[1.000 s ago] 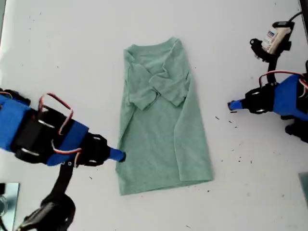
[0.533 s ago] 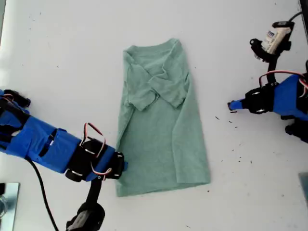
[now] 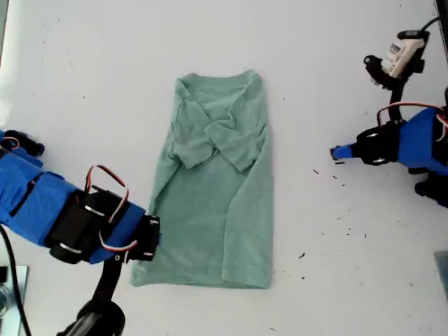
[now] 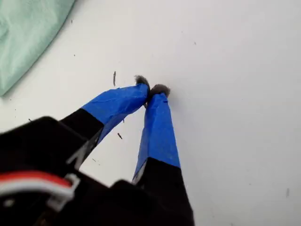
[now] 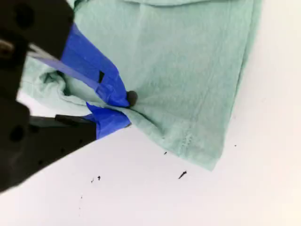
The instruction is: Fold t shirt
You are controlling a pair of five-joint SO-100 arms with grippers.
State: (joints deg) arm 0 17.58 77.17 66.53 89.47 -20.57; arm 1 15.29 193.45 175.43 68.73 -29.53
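Observation:
The pale green t shirt [image 3: 217,189] lies flat on the white table in the exterior view, both sleeves folded in across the chest and its long sides folded inward. At the exterior view's lower left, my second gripper [image 3: 154,236] is shut on the t shirt's side edge near the hem; the second wrist view shows its blue fingers [image 5: 113,89] pinching a fold of t shirt [image 5: 188,70]. My first gripper [image 3: 336,152] is shut on nothing at the exterior view's right, above bare table [image 4: 235,70]. In the first wrist view, my first gripper [image 4: 151,89] stays apart from the t shirt [image 4: 23,37].
Small dark specks [image 3: 302,255] dot the table between the shirt and the first arm. A wrist camera on a black bracket [image 3: 399,56] sticks up at the exterior view's upper right. A grey metal piece [image 3: 10,287] sits at that view's lower left corner.
My second gripper closed on the shirt's side edge near the hem and pulled it toward the exterior view's left; the whole shirt shifted and skewed that way. The first arm stayed still.

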